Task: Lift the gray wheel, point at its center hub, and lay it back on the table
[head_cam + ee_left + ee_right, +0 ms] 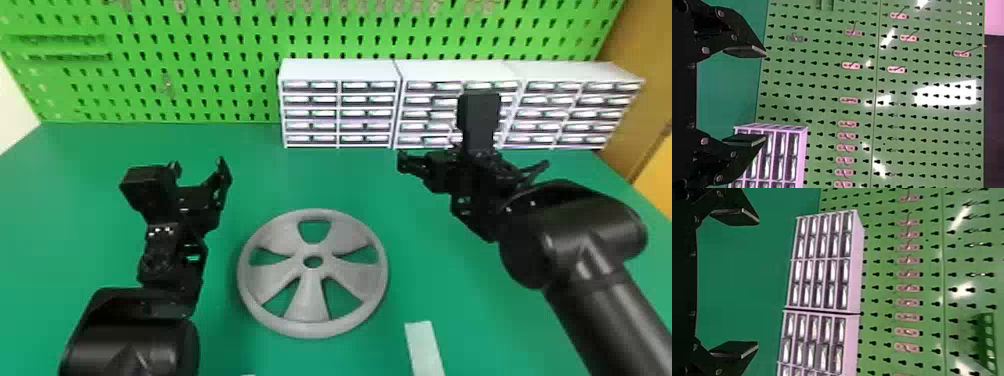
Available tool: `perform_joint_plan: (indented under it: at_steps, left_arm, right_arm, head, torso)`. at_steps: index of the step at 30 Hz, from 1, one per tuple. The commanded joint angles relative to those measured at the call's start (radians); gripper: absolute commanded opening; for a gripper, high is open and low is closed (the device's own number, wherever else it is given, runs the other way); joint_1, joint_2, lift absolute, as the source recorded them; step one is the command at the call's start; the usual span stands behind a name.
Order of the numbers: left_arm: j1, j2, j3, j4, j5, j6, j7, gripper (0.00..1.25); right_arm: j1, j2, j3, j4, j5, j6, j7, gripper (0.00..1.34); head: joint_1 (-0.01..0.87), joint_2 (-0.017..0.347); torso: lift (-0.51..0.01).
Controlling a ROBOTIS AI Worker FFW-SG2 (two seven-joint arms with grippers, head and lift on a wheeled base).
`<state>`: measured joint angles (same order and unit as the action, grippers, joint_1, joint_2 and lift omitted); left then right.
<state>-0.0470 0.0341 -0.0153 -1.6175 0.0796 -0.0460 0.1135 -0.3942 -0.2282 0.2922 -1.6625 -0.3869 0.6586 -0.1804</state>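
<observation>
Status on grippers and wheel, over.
Black left gripper open, empty; black right gripper open, empty. Gray round spoked wheel flat on green table, nothing on top.

No readable text, labels, brands, numbers or signs.

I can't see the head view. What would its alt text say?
A gray five-spoked wheel lies flat on a green table, between two black robot arms whose grippers, left and right, are both empty. Behind stand white drawer cabinets against a green pegboard.
</observation>
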Motion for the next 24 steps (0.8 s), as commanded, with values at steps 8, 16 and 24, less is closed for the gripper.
perform_joint_plan:
  at_steps: [8, 16, 24]
  left_arm:
    - [0.009, 0.012, -0.003, -0.013, -0.011, 0.0, 0.0, 0.76]
    - [0.019, 0.032, -0.025, -0.035, -0.038, -0.005, 0.0, 0.76]
    - [0.041, 0.035, -0.02, -0.035, -0.052, -0.025, 0.002, 0.76]
  right_arm:
    - [-0.167, -0.042, 0.074, 0.052, -0.225, 0.297, -0.082, 1.16]
    - [-0.272, -0.02, 0.093, 0.17, -0.308, 0.457, -0.083, 1.16]
    - [-0.348, 0.012, 0.107, 0.305, -0.34, 0.533, -0.083, 1.16]
  head:
    - [0.692, 0.048]
    - [0.692, 0.048]
    - [0.692, 0.048]
  torso:
    - [-0.096]
    - [-0.096]
    - [-0.096]
